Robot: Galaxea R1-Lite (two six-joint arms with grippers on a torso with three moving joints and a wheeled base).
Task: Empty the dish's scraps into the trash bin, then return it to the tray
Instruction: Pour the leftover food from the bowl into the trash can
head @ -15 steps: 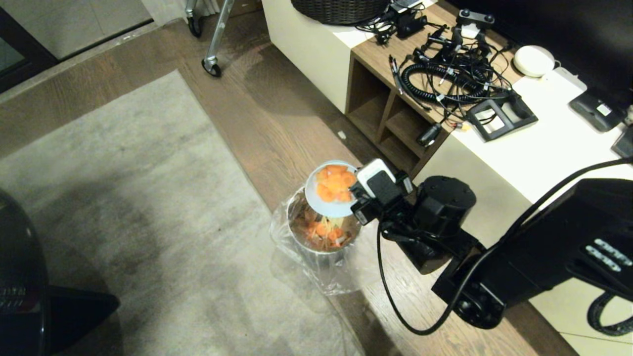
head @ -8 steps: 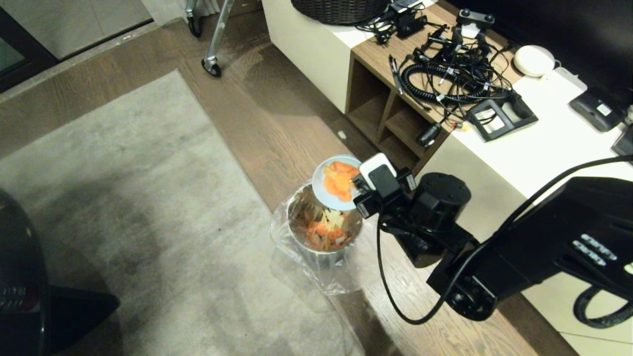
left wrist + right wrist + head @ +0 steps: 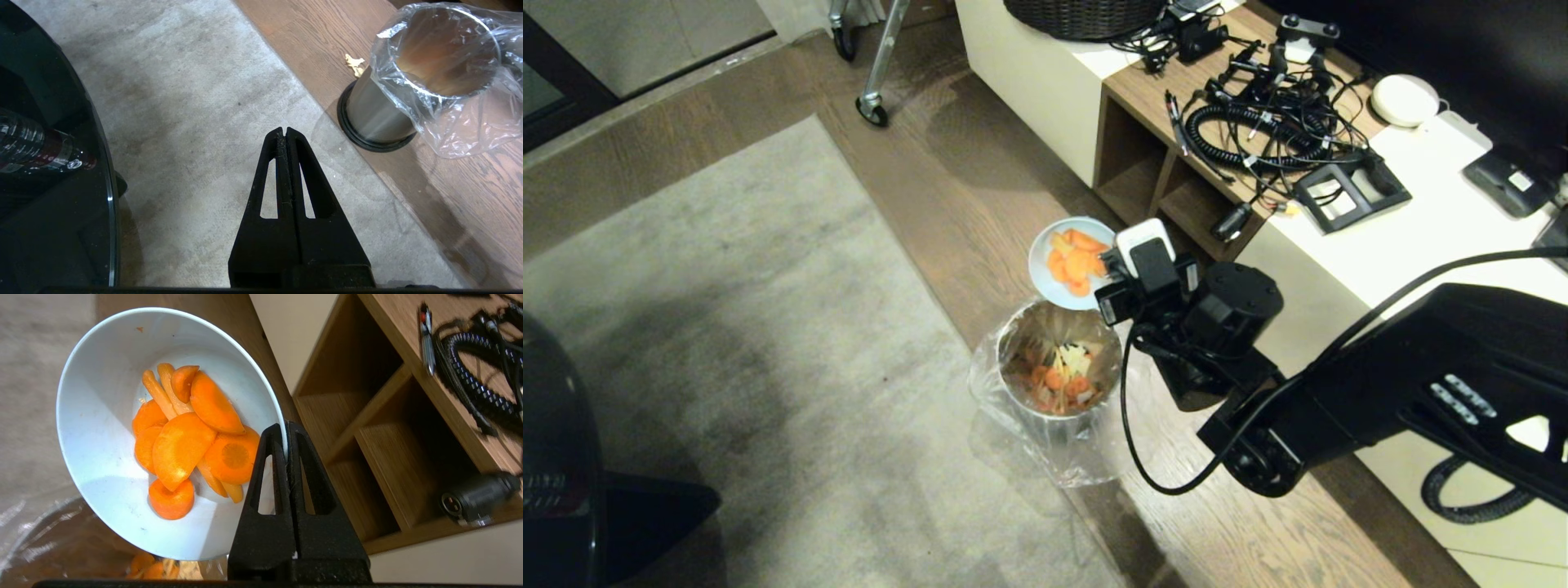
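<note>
Clamped on the near rim of the dish (image 3: pixel 102 428), the right claw (image 3: pixel 286 430) had its two black fingers pressed together with the thin white wall pinched between them. It held the dish in the air, tilted, above and just beyond the far edge of the trash bin (image 3: pixel 1058 371) as the head view showed it. The scraps (image 3: pixel 192 441), orange slices and chunks, lay heaped in the lower part of the dish on the side toward the claw, and none were spilling over the rim. In the head view the dish (image 3: pixel 1068 263) sat just in front of the wrist, over the wooden floor (image 3: pixel 980 204) between the bin and a low open shelf unit (image 3: pixel 1160 196).

The bin stood upright on the floor at the edge of a grey rug (image 3: pixel 727 327), its clear plastic liner (image 3: pixel 1078 457) hanging loosely down the outside. Orange and pale food bits (image 3: pixel 1058 380) already lay inside it.

Parked high over the rug, the left claw (image 3: pixel 284 130) had its fingers together and held nothing; the bin (image 3: pixel 380 118) stood well apart from it. A tangle of black cables (image 3: pixel 1258 114) lay on the desk (image 3: pixel 1421 237) above the shelf unit. The tray appeared in none of the views.
</note>
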